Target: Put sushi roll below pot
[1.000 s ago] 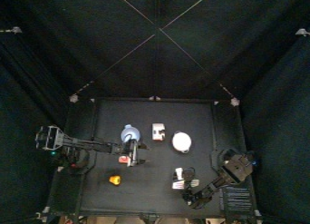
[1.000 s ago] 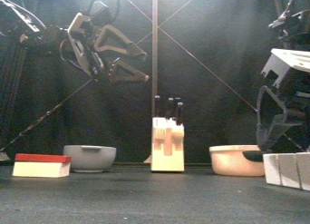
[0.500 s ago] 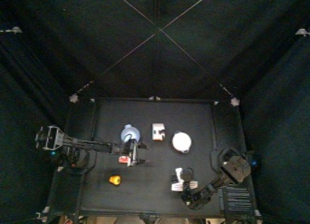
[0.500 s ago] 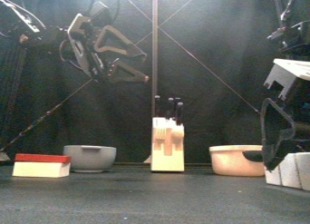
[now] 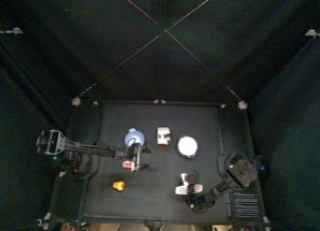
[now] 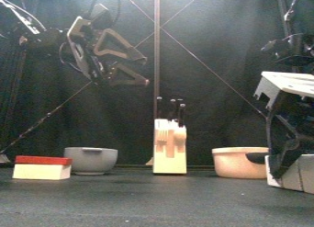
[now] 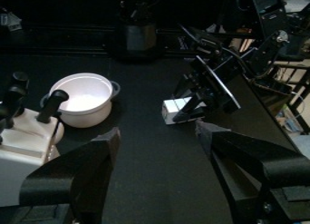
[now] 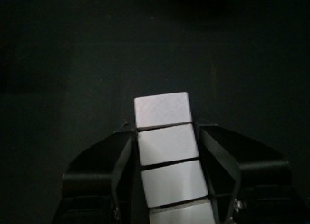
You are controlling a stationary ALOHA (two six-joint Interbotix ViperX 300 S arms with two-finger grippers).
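Observation:
The sushi roll (image 8: 168, 146) is a pale strip of white segments lying on the black table (image 5: 156, 202) near its front right, also seen from above (image 5: 188, 183). My right gripper (image 8: 168, 130) is low over it, one jaw on each side of the roll with only narrow gaps, so it still reads as open. The round white pot (image 5: 188, 145) stands just behind the roll, and its pale rim shows beyond the roll in the right wrist view. My left gripper (image 7: 158, 150) hangs open and empty above the table's left middle (image 5: 131, 162).
A grey bowl (image 5: 134, 137) and a white knife block (image 5: 164, 135) stand in a row to the left of the pot. A small orange piece (image 5: 119, 185) lies at the front left. Black curtains close in the back and sides.
The right gripper's jaws have drawn in toward the roll's sides, and the right arm has sunk a little. The left arm has not moved.

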